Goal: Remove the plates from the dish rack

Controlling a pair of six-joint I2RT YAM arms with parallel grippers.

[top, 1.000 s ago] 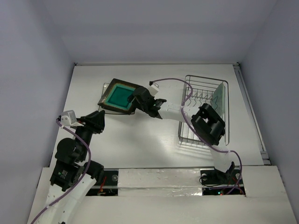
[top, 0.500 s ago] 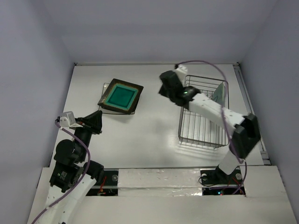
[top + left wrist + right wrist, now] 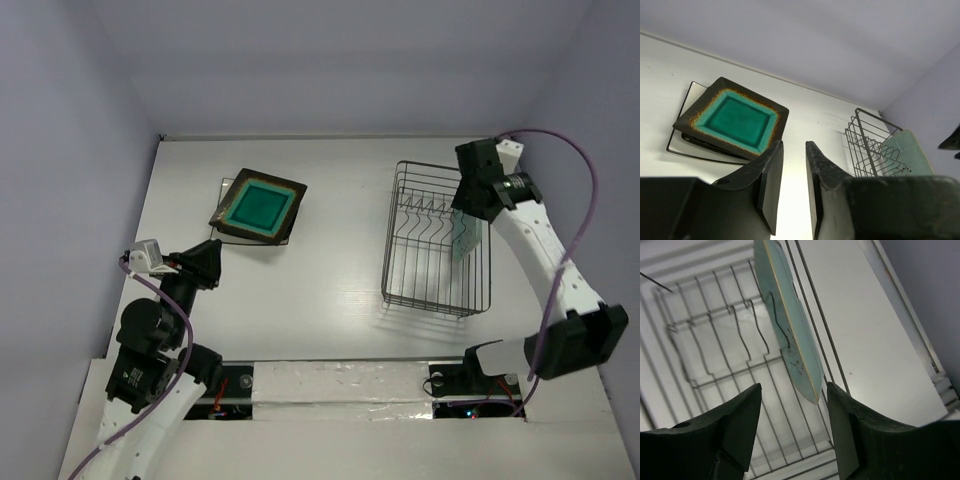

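- The right gripper (image 3: 794,387) hangs over the rectangular dark metal wire dish rack (image 3: 435,290), its two black fingers (image 3: 735,425) spread wide with nothing between them
- The pale mint rounded rectangular plate (image 3: 790,325) stands on edge in the rack, just ahead of this gripper's fingertips and lined up with the gap between them; in the right wrist view no finger touches it
- Seen from above, the mint plate sits on the rack's right side, beside the row of upright tines (image 3: 428,212) and directly under the right wrist
- The left gripper (image 3: 792,145) is held low over the white table (image 3: 320,290), its jaws only a narrow slit apart and holding nothing
- The teal square plate with a brown rim (image 3: 735,120) lies flat ahead and to the left of the left gripper, well apart from it
- The teal plate tops a stack: a dark plate edge (image 3: 695,140) shows under it, and the plain white square plate (image 3: 677,145) is at the bottom
- From the left gripper, the rack stands ahead and to the right, well apart
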